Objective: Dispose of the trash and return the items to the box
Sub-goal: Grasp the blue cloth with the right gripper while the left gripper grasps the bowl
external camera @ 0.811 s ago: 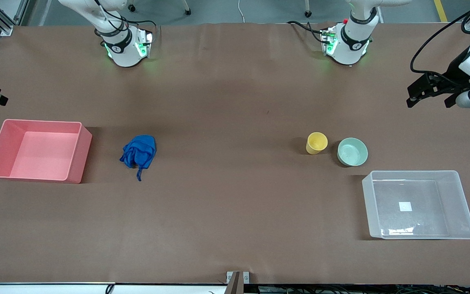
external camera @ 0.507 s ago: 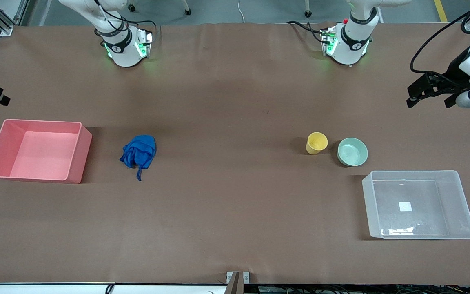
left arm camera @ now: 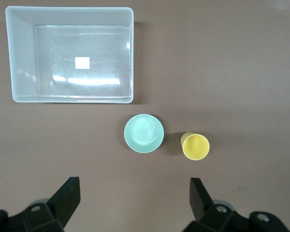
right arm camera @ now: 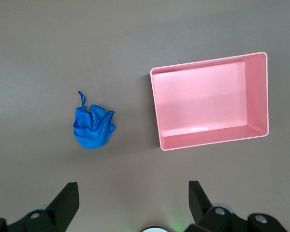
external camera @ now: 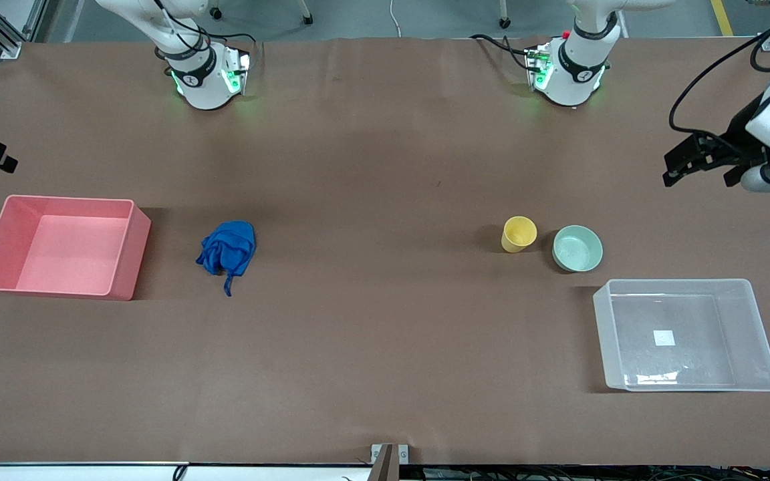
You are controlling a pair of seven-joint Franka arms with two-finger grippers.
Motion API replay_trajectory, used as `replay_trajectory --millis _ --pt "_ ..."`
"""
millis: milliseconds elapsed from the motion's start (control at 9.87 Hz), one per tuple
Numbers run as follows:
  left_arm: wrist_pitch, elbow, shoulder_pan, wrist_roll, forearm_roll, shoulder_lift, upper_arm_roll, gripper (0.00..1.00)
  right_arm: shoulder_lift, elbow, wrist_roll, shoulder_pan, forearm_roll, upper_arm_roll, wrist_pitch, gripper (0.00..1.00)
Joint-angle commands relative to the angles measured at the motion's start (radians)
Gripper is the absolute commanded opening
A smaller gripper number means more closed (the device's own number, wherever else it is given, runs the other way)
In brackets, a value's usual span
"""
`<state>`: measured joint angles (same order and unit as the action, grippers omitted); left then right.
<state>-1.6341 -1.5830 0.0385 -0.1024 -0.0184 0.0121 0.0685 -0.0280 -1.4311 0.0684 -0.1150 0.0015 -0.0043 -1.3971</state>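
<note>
Right tool (right arm camera: 130,200) mostly cut off, fingers spread, up behind the pink bin.

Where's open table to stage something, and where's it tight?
Widest bare stretch: between the blue cloth wad and the yellow cup. Also bare: the strip between those things and the arm bases. Tight: the cup, mint-green bowl and clear bin cluster at the left arm's end; a narrower gap separates the wad from the pink bin.
</note>
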Motion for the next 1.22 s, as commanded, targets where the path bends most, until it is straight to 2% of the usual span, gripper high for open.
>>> replay_trajectory --millis 0,203,507,709,912,1115 --pt "-0.129 -0.151 -0.005 -0.002 0.008 0.006 0.001 0.98 0.007 -0.020 -0.009 0.018 0.008 0.015 0.000 1.00" --pt "-0.270 -0.308 -0.005 0.001 0.008 0.008 0.002 0.98 -0.062 -0.101 0.016 0.131 0.000 0.013 -0.092 1.00" --pt "-0.496 -0.526 -0.006 0.009 0.006 0.014 0.002 0.98 -0.188 -0.355 0.195 0.276 -0.009 0.012 -0.468 1.00" --pt "-0.628 -0.645 -0.021 0.020 0.008 0.029 0.002 0.97 -0.269 -0.507 0.203 0.320 -0.023 0.012 -0.729 1.00" --pt "-0.748 -0.722 -0.026 0.035 0.008 0.075 0.001 0.96 -0.300 -0.628 0.202 0.318 -0.070 0.012 -0.905 1.00" --pt "-0.791 -0.727 -0.113 0.142 0.008 0.143 0.004 0.95 -0.326 -0.711 0.202 0.313 -0.084 0.012 -1.031 1.00"
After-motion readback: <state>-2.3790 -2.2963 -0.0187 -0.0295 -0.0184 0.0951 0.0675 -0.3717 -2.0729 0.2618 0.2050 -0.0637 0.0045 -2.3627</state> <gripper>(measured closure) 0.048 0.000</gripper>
